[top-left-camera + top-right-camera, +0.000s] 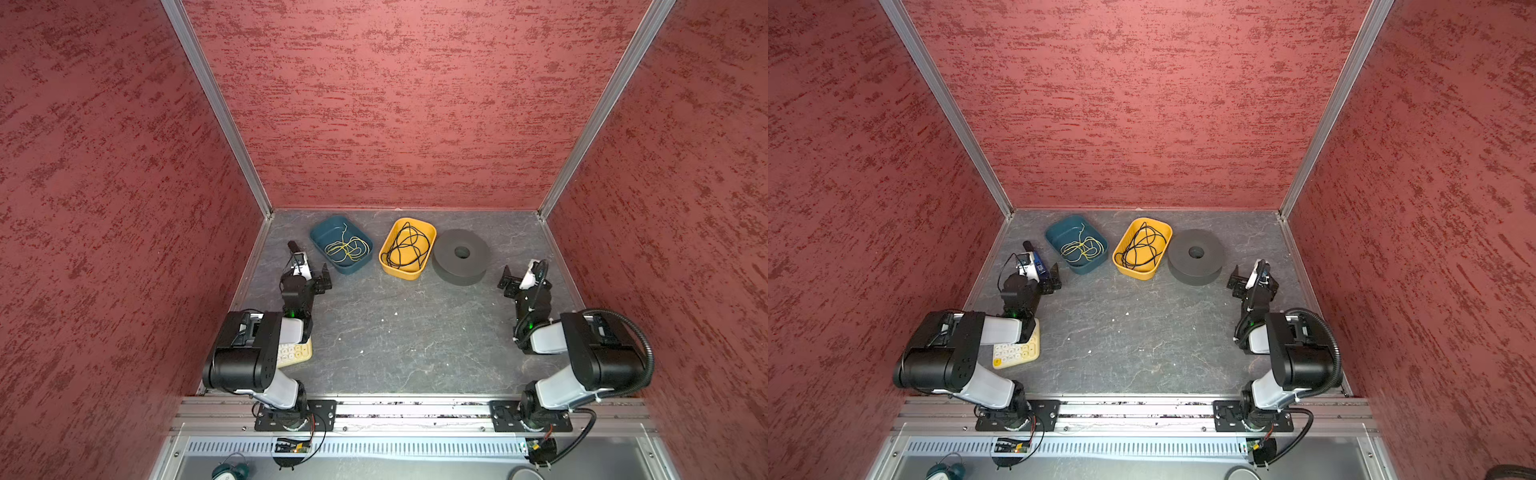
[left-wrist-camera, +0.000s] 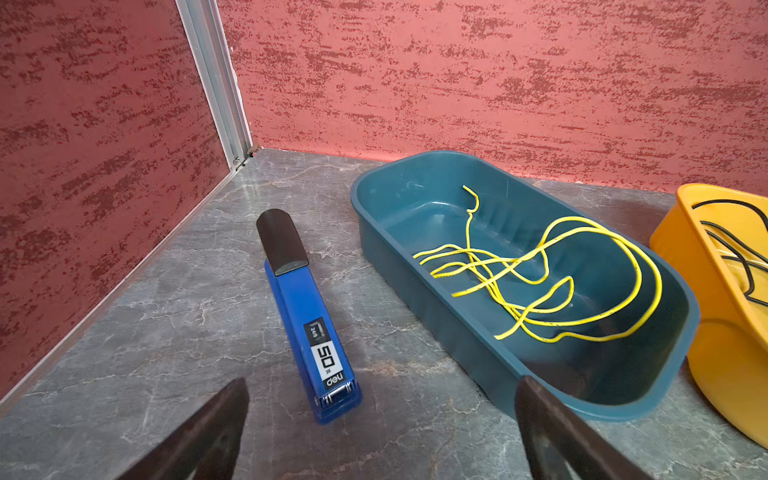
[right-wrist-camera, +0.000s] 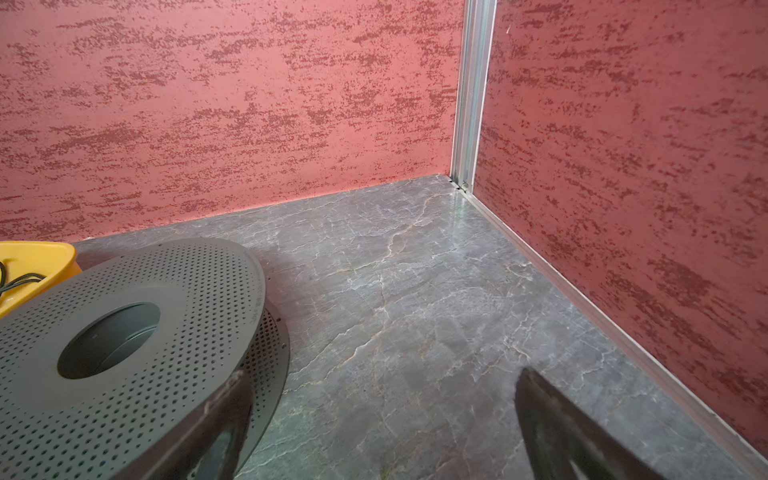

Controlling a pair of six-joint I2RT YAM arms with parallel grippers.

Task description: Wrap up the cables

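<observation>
Cable (image 1: 403, 249) lies tangled in the yellow tray (image 1: 401, 272); my left gripper (image 2: 382, 386) and right gripper (image 3: 382, 376) both gape wide, empty.

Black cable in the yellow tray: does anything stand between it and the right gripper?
Yes. The grey round spool sits between the open right gripper and the yellow tray holding the black cable.

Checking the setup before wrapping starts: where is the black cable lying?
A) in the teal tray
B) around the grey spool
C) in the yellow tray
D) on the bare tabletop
C: the black cable lies in loose loops inside the yellow tray; the teal tray holds only a yellow-green wire.
</observation>
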